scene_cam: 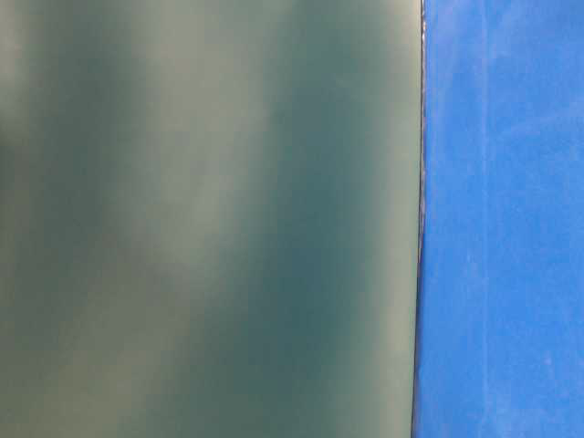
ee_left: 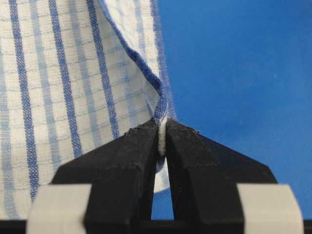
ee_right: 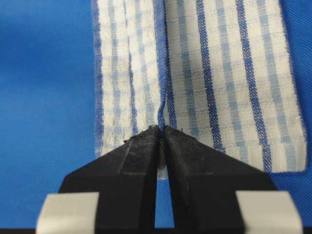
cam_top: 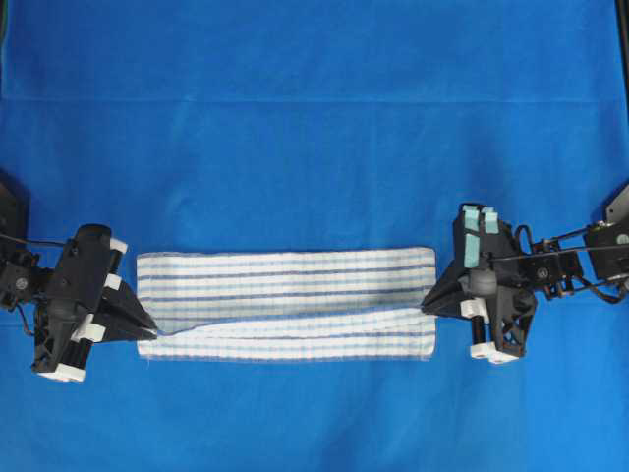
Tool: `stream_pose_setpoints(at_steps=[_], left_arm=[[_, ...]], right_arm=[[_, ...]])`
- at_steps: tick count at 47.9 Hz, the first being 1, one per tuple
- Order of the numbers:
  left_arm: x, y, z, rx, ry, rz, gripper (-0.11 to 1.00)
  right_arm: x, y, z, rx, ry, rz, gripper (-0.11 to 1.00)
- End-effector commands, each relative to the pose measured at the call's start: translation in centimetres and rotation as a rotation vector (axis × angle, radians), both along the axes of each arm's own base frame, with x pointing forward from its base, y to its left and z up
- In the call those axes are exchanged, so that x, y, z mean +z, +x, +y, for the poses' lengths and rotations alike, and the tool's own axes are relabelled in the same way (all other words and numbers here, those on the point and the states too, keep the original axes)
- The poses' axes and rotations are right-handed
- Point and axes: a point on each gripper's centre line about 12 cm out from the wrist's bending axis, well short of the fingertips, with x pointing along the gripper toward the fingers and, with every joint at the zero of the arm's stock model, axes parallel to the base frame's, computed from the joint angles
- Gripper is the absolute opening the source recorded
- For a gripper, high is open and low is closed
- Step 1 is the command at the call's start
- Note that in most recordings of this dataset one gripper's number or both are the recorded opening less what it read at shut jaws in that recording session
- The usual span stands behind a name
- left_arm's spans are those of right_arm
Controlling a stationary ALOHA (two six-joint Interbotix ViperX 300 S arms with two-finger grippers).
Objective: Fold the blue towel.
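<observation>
Risk: thin pinch on hem could slip from one gripper mid-fold, leaving edge skewed; uneven pull between arms would wrinkle or drag towel [cam_top: 285, 303] across table cover [cam_top: 314, 118].

Towel lay flat, stretched between grippers, near edge partly folded over. Left gripper [ee_left: 162, 127] clamped on towel's left-end edge; right gripper [ee_right: 161, 131] clamped on right-end edge. Cloth sat right at fingertips, not deep between jaws.

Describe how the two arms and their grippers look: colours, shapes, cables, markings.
Both arms are matte black, angular frames. The left gripper and right gripper each end in tapered, wedge-shaped black jaws with white tape bands behind them. White blocks sit on the bodies; the right arm also carries pale teal pads. Thin black cables trail outward from each.
</observation>
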Motion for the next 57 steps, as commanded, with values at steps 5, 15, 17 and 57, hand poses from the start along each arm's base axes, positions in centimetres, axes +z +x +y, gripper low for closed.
stream_pose_setpoints(at_steps=[5,15,17,57], left_arm=[[0.6,0.4,-0.2,0.016,-0.031,-0.012,0.13],[0.5,0.3,0.1,0.039,-0.039,0.011,0.74],[0.5,0.4,0.3,0.049,-0.035,0.017,0.81],[-2.7,0.8,7.1,0.295,0.034,0.157,0.72]], right_arm=[[0.8,0.7,0.3,0.001,0.01,-0.026,0.1],[0.9,0.7,0.1,-0.002,0.006,-0.029,0.64],[0.9,0.8,-0.2,-0.009,0.003,-0.029,0.65],[-2.5,1.3,-6.0,-0.184,-0.033,0.088,0.6]])
